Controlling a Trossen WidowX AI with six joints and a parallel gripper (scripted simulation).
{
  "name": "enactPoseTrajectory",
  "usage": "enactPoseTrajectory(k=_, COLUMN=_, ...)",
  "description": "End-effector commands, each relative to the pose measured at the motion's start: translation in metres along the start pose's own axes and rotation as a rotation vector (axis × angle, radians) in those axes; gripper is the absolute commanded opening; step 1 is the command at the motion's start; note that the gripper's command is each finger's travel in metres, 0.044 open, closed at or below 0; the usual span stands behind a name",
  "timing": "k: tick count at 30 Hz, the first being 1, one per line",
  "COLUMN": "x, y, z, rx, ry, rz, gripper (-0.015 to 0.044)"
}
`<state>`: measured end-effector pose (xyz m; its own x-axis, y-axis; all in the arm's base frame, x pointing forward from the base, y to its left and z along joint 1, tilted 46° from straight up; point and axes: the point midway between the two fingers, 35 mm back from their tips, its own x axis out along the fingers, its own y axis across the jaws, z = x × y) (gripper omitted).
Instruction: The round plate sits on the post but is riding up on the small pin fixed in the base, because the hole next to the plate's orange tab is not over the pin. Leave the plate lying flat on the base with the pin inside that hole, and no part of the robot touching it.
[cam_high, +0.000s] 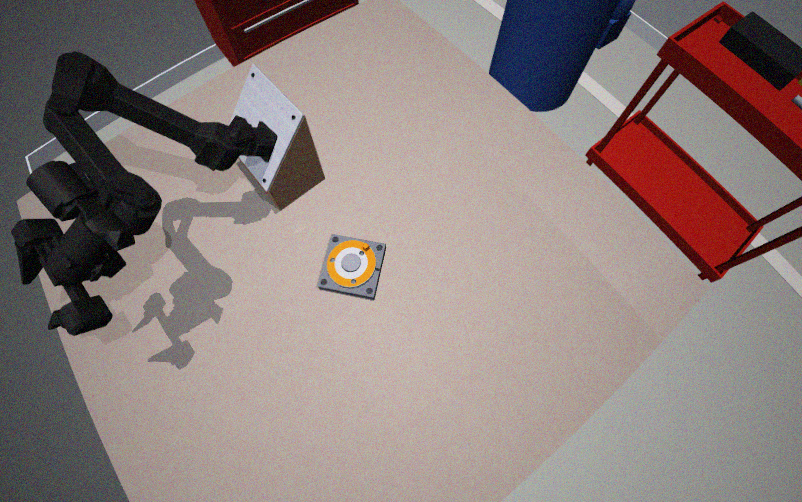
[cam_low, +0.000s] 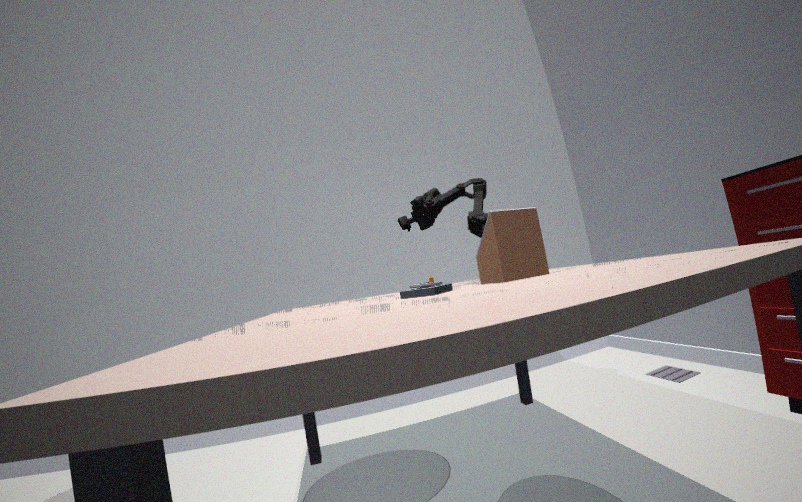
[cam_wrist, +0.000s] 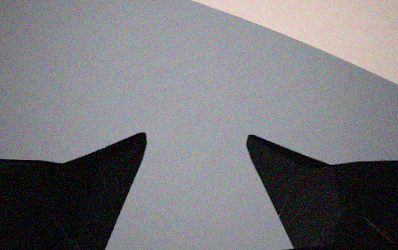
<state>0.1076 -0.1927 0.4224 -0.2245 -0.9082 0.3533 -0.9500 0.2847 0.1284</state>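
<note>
The plate (cam_high: 351, 262), an orange ring round a grey post (cam_high: 350, 262), sits on the square base (cam_high: 332, 282) mid-worktop (cam_high: 473, 355). Its round shape has no long axis; its tab (cam_high: 366, 247) points toward the base's far right corner. The fingers stand wide, holding nothing, well apart from the base, past the worktop's edge.
</note>
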Motion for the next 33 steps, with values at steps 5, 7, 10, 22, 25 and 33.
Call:
enactPoseTrajectory(k=5, x=-0.028, y=-0.090, z=-0.003, rx=-0.410, ry=0.135, rz=-0.270, gripper=0.0269)
enactPoseTrajectory(k=7, x=-0.038, y=-0.113, z=0.002, rx=-0.535, ry=0.160, rz=-0.333, gripper=0.0216)
enactPoseTrajectory(k=10, x=-0.054, y=-0.144, z=0.012, rx=-0.704, ry=0.201, rz=-0.419, gripper=0.0137)
enactPoseTrajectory(k=22, x=-0.154, y=-0.250, z=0.090, rx=-1.490, ry=0.505, rz=-0.813, gripper=0.0000)
enactPoseTrajectory(k=25, x=-0.176, y=-0.262, z=0.109, rx=-1.637, ry=0.584, rz=-0.885, gripper=0.0000)
enactPoseTrajectory(k=33, x=-0.249, y=-0.278, z=0.179, rx=-2.113, ry=0.900, rz=-1.108, gripper=0.0000)
